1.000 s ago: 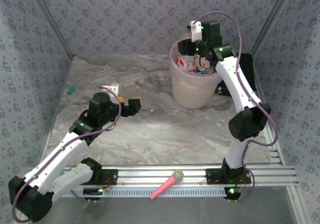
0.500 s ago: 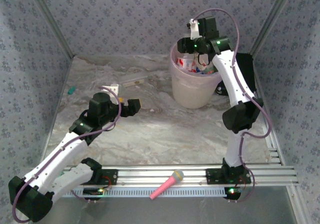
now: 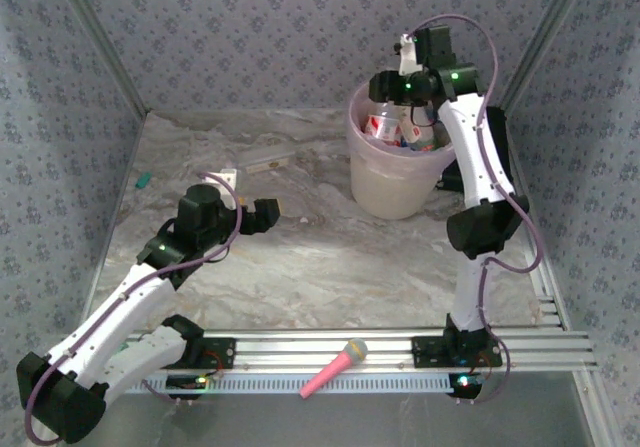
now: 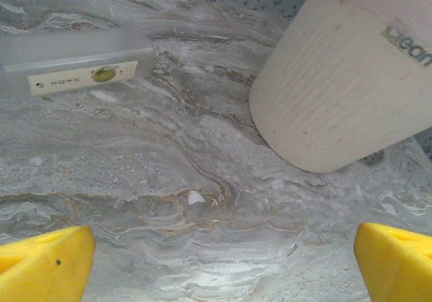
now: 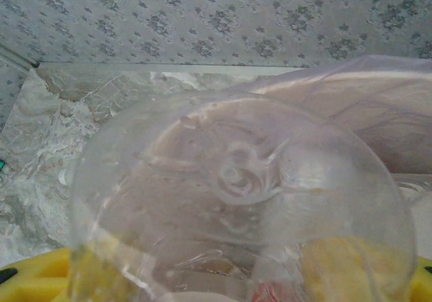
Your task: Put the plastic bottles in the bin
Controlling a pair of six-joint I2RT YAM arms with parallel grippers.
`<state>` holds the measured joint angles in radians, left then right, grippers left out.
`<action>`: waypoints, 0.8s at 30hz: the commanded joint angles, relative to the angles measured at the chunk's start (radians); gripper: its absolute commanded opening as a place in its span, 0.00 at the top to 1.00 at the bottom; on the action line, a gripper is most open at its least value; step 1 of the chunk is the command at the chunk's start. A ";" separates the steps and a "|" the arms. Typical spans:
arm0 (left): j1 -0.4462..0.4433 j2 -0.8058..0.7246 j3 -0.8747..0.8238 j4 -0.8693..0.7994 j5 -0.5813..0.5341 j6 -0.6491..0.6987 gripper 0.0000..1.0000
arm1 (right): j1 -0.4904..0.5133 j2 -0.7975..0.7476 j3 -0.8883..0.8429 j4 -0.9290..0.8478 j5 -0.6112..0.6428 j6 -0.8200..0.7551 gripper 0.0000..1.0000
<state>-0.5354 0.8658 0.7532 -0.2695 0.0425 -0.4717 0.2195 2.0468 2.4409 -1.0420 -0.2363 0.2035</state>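
The bin (image 3: 390,182) stands near the worktop's far right corner, and its pink liner holds several bottles (image 3: 400,132). Centre the right gripper (image 3: 397,87) over the rim before you release. A clear bottle (image 5: 236,194) sits between its jaws, gripped or loose I cannot tell. The left gripper (image 3: 268,214) hangs with jaws wide open mid-worktop. One flat bottle (image 3: 268,157) lies toward the far edge.

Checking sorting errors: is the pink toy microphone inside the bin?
No, the pink toy microphone lies on the near rail, outside the bin.
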 commanded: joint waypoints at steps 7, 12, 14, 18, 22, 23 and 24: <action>0.057 0.058 0.113 -0.072 0.005 0.042 0.02 | -0.015 0.069 0.078 -0.273 0.011 -0.044 0.36; 0.079 0.103 0.169 -0.100 0.016 0.068 0.02 | 0.008 0.047 0.062 -0.240 0.052 -0.052 0.23; 0.082 0.109 0.176 -0.100 0.021 0.075 0.02 | 0.012 0.027 0.108 -0.248 0.084 -0.062 0.16; 0.087 0.123 0.172 -0.093 0.029 0.075 0.02 | 0.002 -0.019 0.164 -0.266 0.129 -0.078 0.06; 0.087 0.131 0.160 -0.081 0.037 0.068 0.02 | -0.010 -0.085 0.121 -0.252 0.176 -0.091 0.07; 0.088 0.133 0.159 -0.079 0.039 0.067 0.02 | -0.011 -0.098 0.100 -0.234 0.179 -0.093 0.09; 0.089 0.133 0.158 -0.077 0.037 0.068 0.02 | -0.008 -0.107 0.081 -0.214 0.180 -0.097 0.12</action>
<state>-0.4515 0.9974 0.8970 -0.3485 0.0624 -0.4183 0.2153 2.0052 2.5439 -1.2633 -0.1013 0.1291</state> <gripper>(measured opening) 0.981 0.901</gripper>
